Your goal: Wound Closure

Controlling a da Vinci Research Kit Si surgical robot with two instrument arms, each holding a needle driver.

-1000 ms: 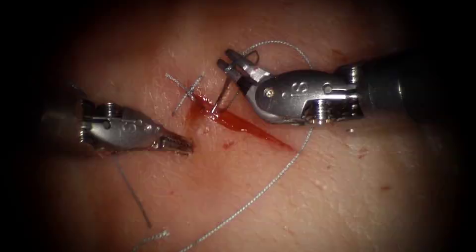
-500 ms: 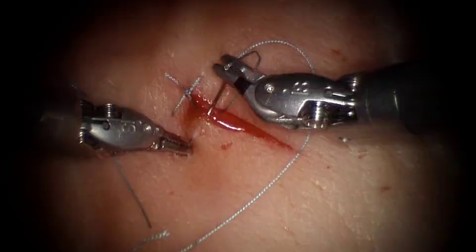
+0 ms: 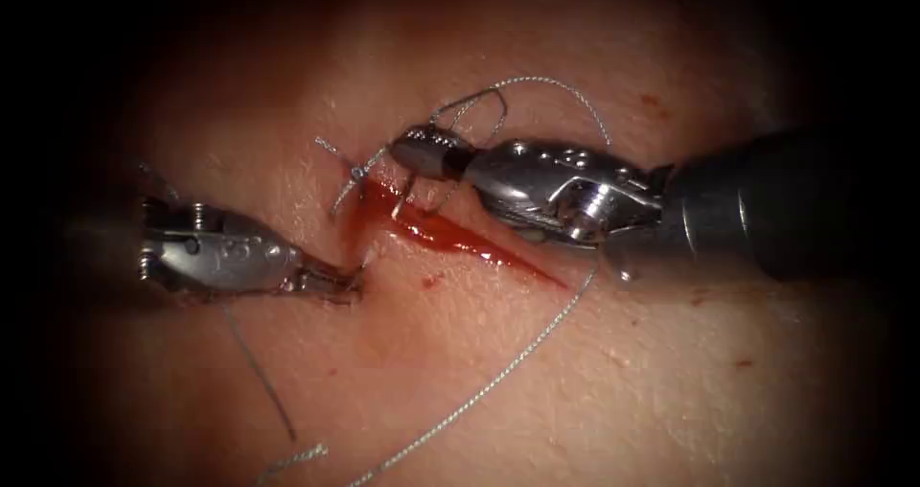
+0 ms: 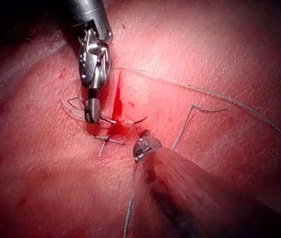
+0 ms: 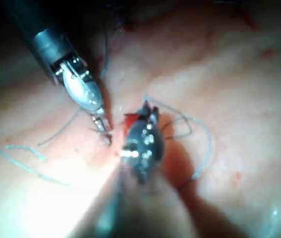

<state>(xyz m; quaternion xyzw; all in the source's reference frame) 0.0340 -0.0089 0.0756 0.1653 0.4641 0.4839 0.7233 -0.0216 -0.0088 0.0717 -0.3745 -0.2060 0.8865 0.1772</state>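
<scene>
1. The needle [image 3: 407, 197] is a thin curved steel wire standing in the upper end of the cut [image 3: 460, 241], its lower part dipped into the red fluid [image 3: 436, 230] and the tissue [image 3: 594, 382]; a dark loop of thread curls up beside the right hand.
2. Nearest in the endoscope view, the thread [image 3: 498, 377] is a pale, twisted strand that runs slantwise over the glistening, pebbled tissue on the right side of the cut.
3. A darker, straight cut end of thread [image 3: 259, 377] lies on the left side below the left hand, with a frayed pale end near it.
4. The left hand [image 3: 340, 278], polished metal with a narrow pointed tip, lies on the left side of the cut; its jaws are closed and press on the tissue edge. Whether they pinch it, I cannot tell.
5. The cut is a slim, slanted slit, wet and bright red, widest at its upper end.
6. The right hand [image 3: 407, 151], rounded steel on a dark shaft, has its jaws closed on the needle's upper part, near the back of the curve.
7. Just left of it sits a finished stitch [image 3: 353, 173], a small cross of stiff pale thread ends.
8. Farthest, the thread arches in a smooth loop over the right hand.
</scene>
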